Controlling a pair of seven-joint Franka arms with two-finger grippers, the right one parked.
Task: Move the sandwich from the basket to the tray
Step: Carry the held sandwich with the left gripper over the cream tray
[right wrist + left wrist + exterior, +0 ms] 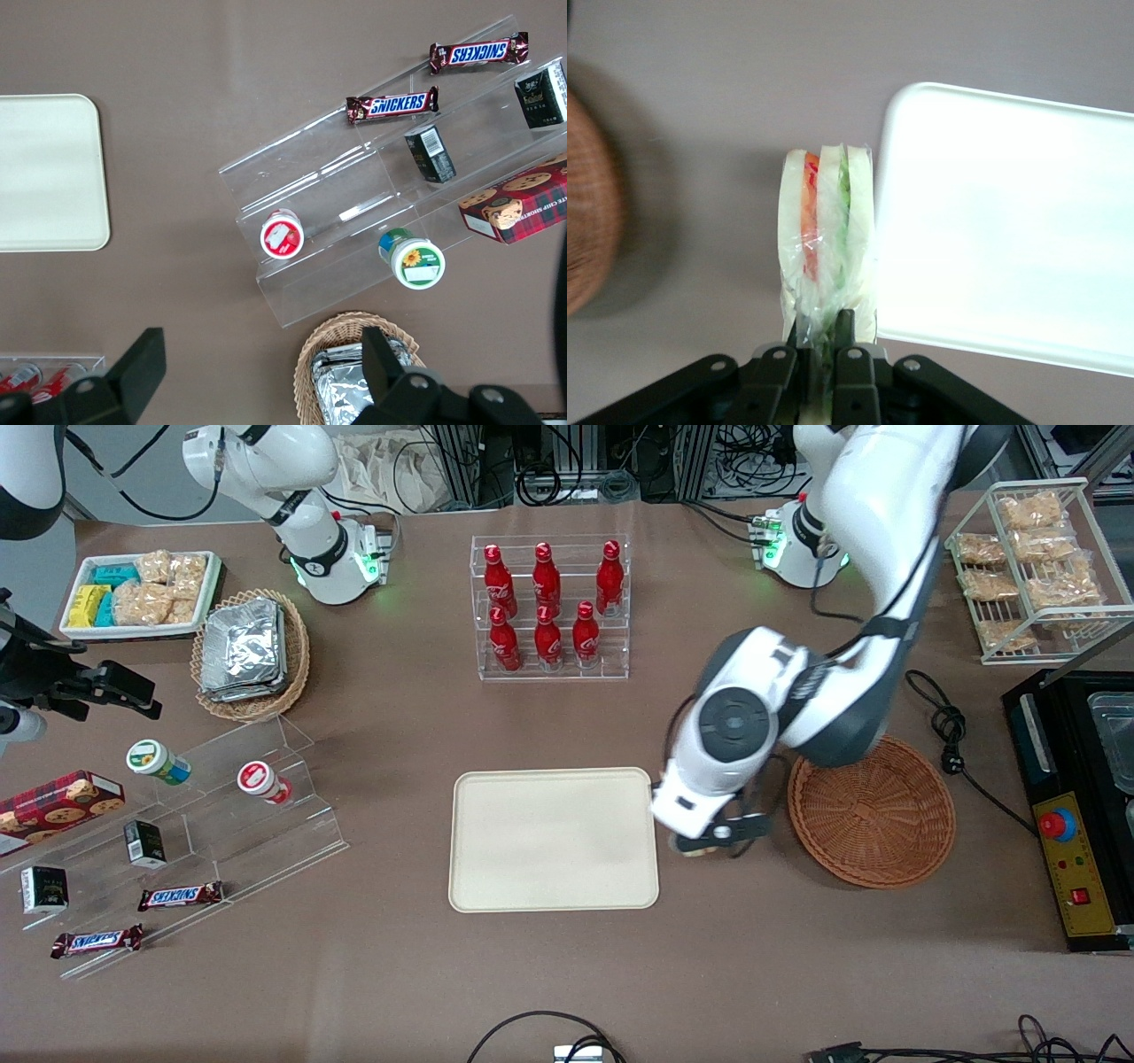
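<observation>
Front view, read from the tray across to the basket: the tray (554, 840) lies flat on the desk (567, 974), its surface bare; just beside its edge toward the working arm's end hangs the claw (709, 843), above the strip of bare desk between tray and basket; the basket (873, 812) stands next, with nothing visible in it. The claw is closed down on the sandwich (827, 243), the two fingers (849, 329) drawn in close and pinching the wrapped wedge at its near end. In the wrist view the sandwich projects straight out from the claw, its long axis parallel to the adjacent tray (1010, 221) edge, bread and filling layers standing on edge. The wedge appears to overlap the tray's rim slightly, but most of it is judged to hang over bare desk, not over the tray. The governing relation is therefore sideways: the tray lies to one flank of the held sandwich, toward the parked arm's end, and the basket (589, 204) to the other flank. The coming move is judged to require a sideways carry over the rim before any lowering or release.
</observation>
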